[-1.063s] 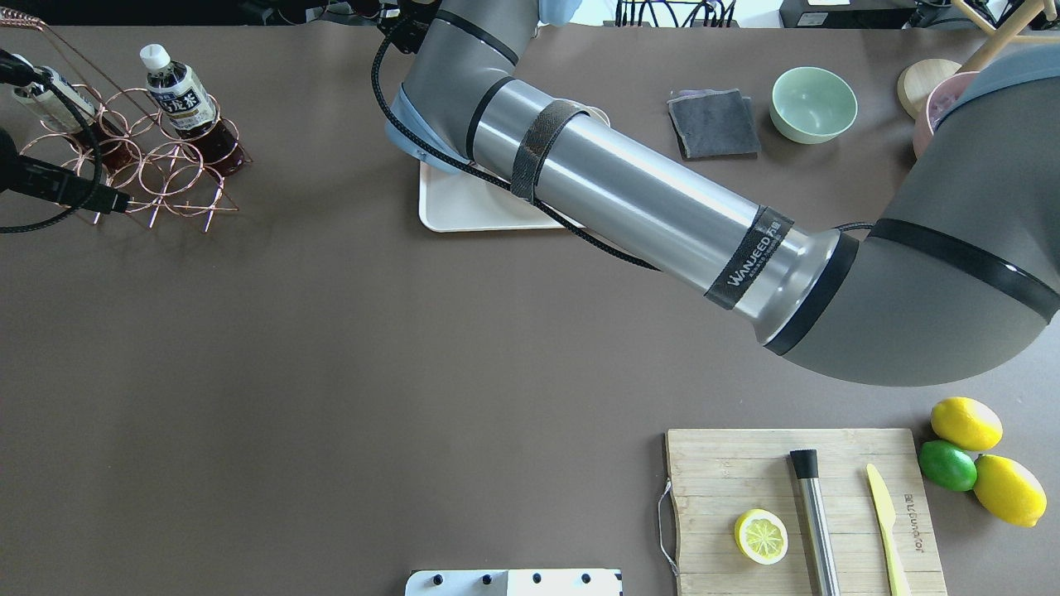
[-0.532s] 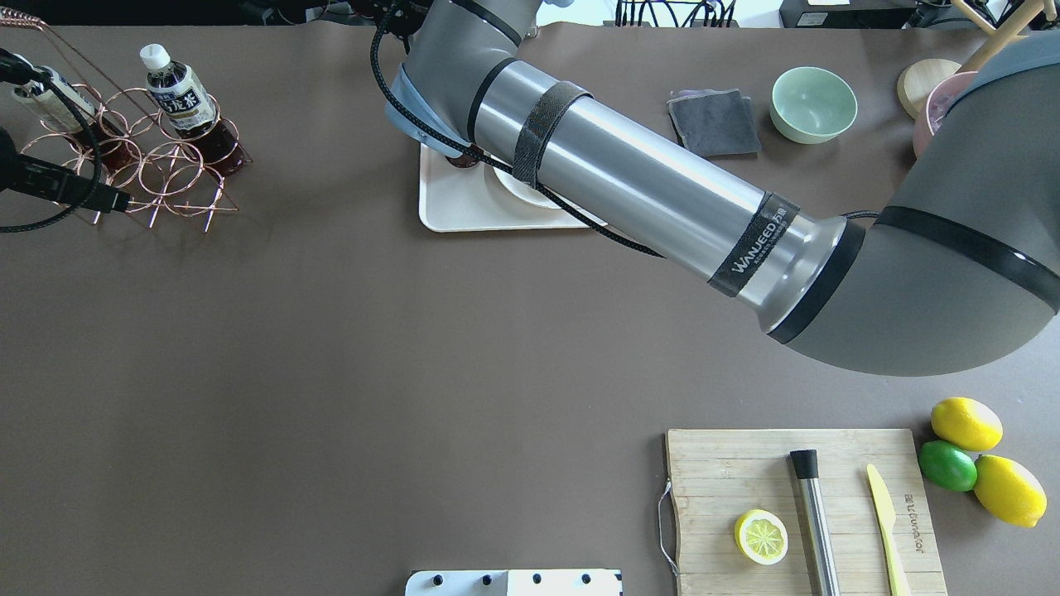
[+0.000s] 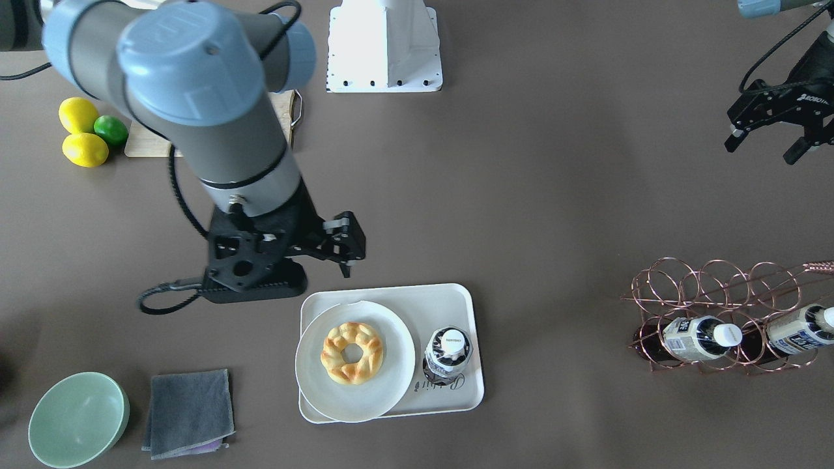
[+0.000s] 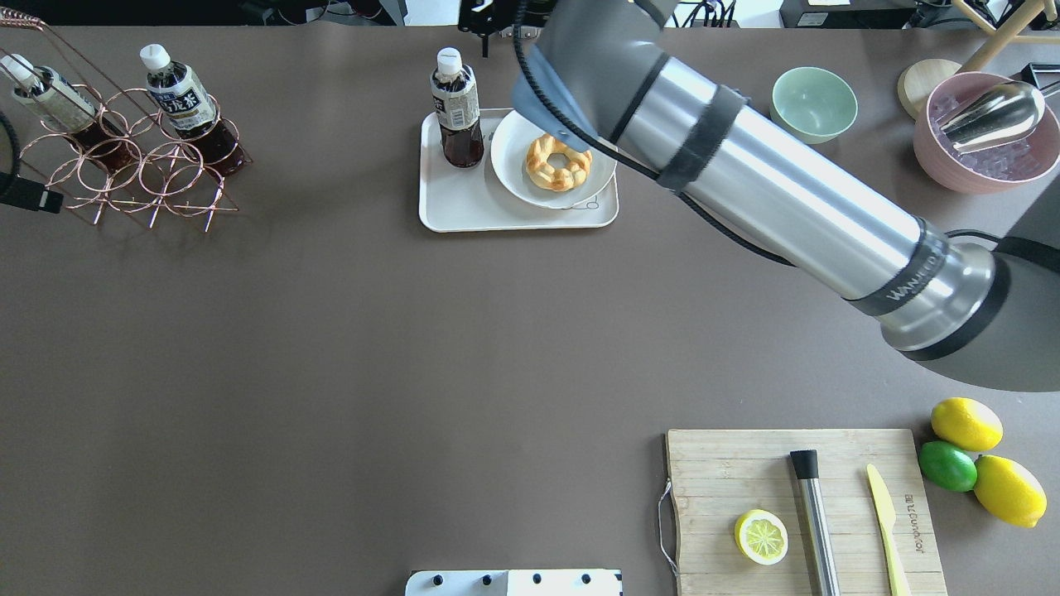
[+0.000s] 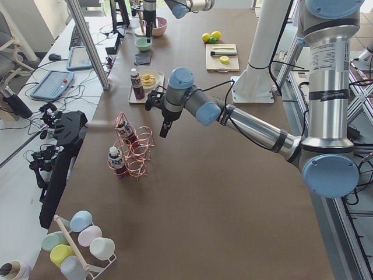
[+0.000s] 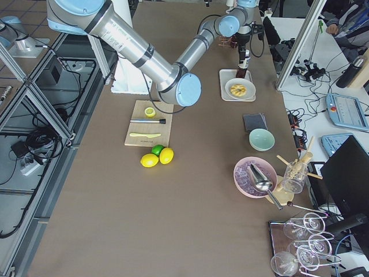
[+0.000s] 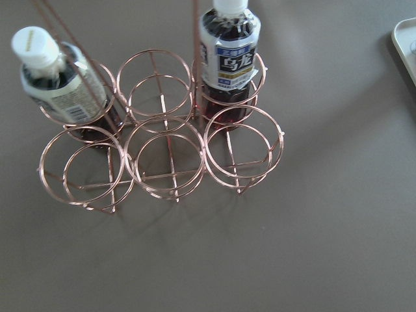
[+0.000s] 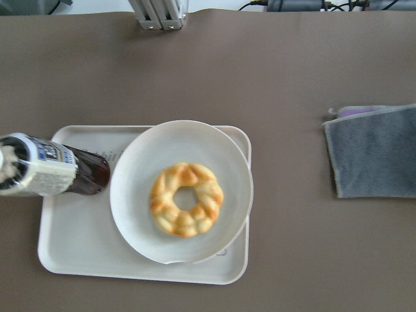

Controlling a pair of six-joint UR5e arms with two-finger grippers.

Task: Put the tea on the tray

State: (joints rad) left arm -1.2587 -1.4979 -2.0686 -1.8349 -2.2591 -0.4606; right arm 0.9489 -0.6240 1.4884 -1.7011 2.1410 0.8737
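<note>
A copper wire rack (image 4: 132, 170) lies out ahead of the left jaws, on the side away from the robot's base, well apart from them. It holds two bottles (image 7: 227, 45) whose cream labels carry dark blue East Asian characters. The left jaws hang spread wide over the counter (image 4: 331, 372) with nothing between them; white lettering beginning "ROBOTI" shows on their black housing.

Further right, the tea (image 4: 457, 108) stands upright and free on the tray (image 4: 464, 211). It is clear of the right jaws, ahead of them and toward the robot's left. Grey script on the tray beside the bottle is partly hidden.

A round white plate (image 4: 509, 165) with a braided ring pastry (image 4: 559, 161) sits on the same tray, just ahead of the right jaws. Those jaws appear parted and grip nothing. A strap (image 4: 907, 277) on the right arm reads "WANJEED".
</note>
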